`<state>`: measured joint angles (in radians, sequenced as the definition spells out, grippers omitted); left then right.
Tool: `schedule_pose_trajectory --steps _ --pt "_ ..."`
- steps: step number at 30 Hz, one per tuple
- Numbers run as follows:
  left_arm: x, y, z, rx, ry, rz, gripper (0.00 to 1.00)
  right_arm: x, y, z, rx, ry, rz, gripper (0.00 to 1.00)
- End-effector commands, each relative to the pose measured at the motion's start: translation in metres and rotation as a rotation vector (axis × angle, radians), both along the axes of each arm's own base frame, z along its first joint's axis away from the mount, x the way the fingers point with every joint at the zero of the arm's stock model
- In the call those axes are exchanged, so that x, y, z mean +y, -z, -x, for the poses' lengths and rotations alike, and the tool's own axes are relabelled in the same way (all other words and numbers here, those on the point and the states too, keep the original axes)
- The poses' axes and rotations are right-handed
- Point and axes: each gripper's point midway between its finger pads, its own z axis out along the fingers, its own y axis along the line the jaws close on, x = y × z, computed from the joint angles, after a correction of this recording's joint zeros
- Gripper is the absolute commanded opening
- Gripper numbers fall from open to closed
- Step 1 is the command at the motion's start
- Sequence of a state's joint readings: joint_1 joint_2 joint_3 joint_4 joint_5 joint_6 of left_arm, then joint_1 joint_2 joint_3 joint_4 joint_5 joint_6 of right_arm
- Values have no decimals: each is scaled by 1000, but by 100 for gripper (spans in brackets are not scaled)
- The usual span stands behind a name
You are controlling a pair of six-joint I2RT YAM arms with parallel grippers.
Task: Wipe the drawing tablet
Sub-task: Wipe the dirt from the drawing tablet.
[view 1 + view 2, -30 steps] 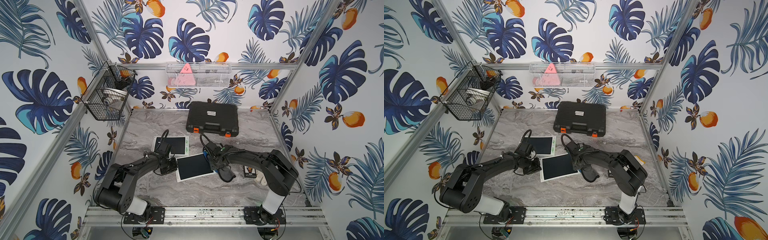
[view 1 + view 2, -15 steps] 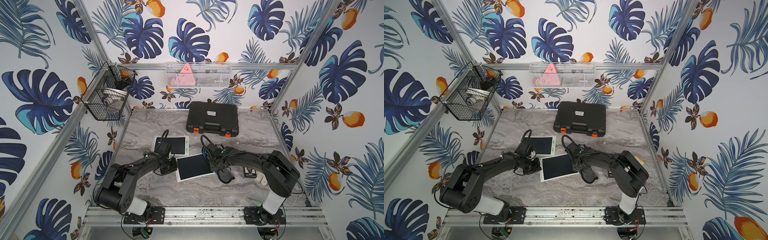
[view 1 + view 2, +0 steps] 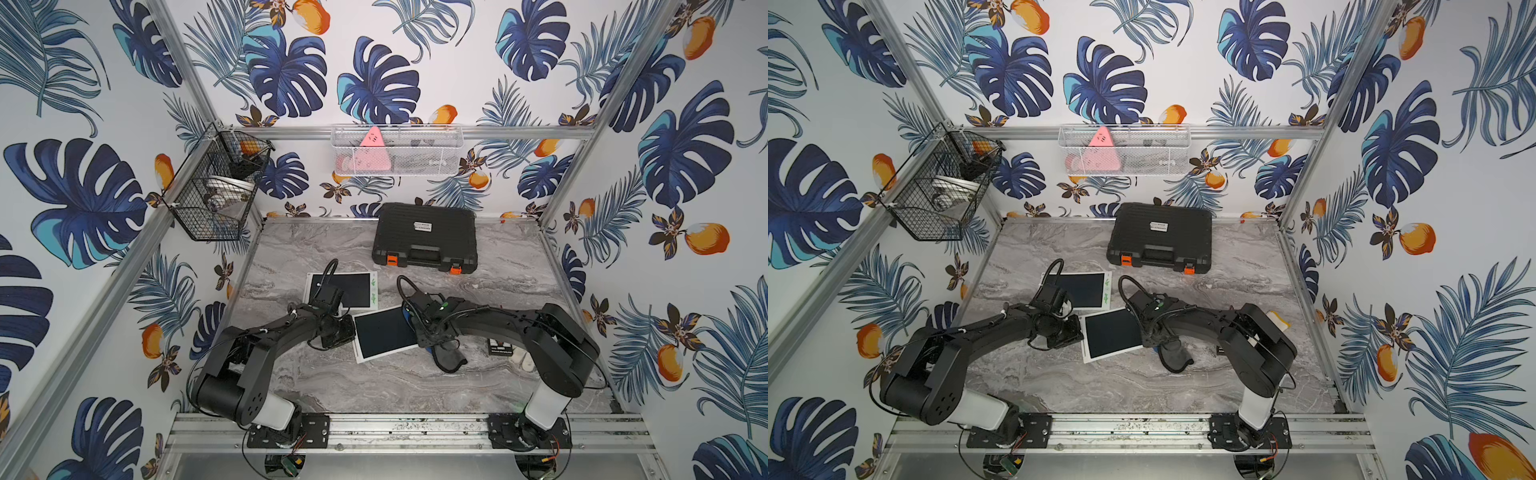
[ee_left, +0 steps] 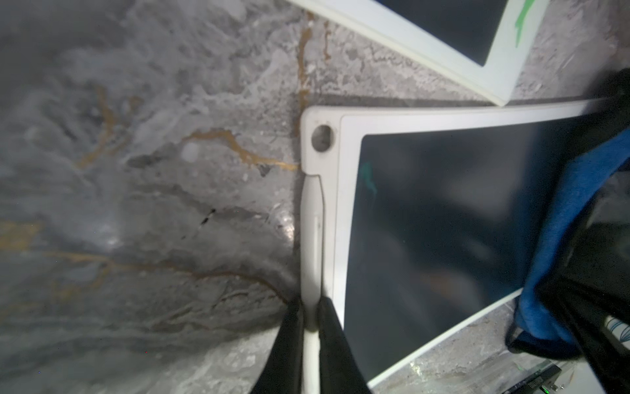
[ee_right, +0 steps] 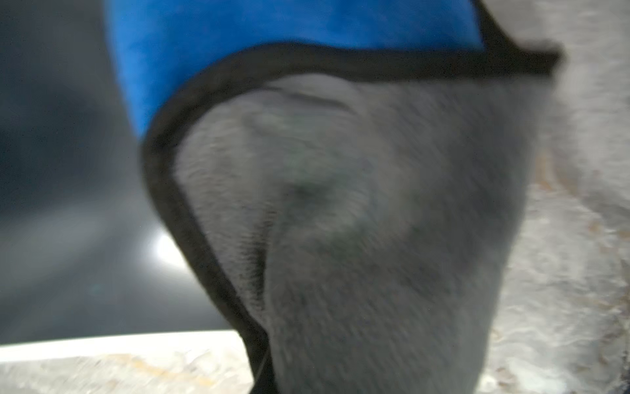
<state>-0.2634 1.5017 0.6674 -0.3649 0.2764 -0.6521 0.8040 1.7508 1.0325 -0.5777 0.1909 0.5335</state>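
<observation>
Left wall: black wire basket [image 3: 216, 187] hung on the frame, contents too small for us to call.

Left arm [image 3: 266, 336] reached low across the surface [image 3: 374, 386]. In the left wrist view we saw the left jaws closed on the white stylus docked along the side of the drawing tablet [image 4: 443, 221], one finger [image 4: 289, 341] on each side of the stylus, pinning that edge.

The tablet lay flat near the middle of the surface, between the two arms and skewed to the surface's edges, in both top views [image 3: 386, 332] [image 3: 1113, 332]. Screen was dark; we noted a small teal mark [image 4: 368, 174] near the stylus side.

A second tablet [image 3: 353, 286] sat just behind it, partly under the left wrist. Its corner was just beside the first tablet's top edge; we couldn't tell if they touched.

A cloth [image 3: 446, 359], blue on one face, grey on the other, black hem, draped over the tablet's right edge and trailed onto the surface. It filled the right wrist view [image 5: 375, 221], blurred.

Right jaws were hidden by the cloth; we took them as closed, gripping it, since it bunched up right under them. Right arm [image 3: 519, 324] stretched in low from the right.

At the back: closed black case [image 3: 424, 237] on the surface, white mesh basket [image 3: 397, 149] on the wall above it.
</observation>
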Motion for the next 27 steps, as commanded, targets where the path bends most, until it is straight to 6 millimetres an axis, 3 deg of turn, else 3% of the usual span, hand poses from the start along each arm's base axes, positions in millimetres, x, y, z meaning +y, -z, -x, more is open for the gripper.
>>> schedule_pose_trajectory --steps 1,7,13,15,23,27 --pt "54 29 47 177 -17 -291 13 -33 10 8 59 16 84 0" --pt "54 29 47 178 -18 -293 13 -30 -8 0 18 35 63 0" --pt "54 29 47 176 -13 -293 13 -64 -24 -24 6 183 -16 0" --pt "53 30 47 176 -10 -294 13 -65 -27 -30 -9 181 -36 0" --pt "53 29 47 174 -8 -294 13 -16 -29 -28 -38 52 -34 0" --pt "52 30 47 176 -6 -294 13 20 -30 -25 -52 -32 -38 0"
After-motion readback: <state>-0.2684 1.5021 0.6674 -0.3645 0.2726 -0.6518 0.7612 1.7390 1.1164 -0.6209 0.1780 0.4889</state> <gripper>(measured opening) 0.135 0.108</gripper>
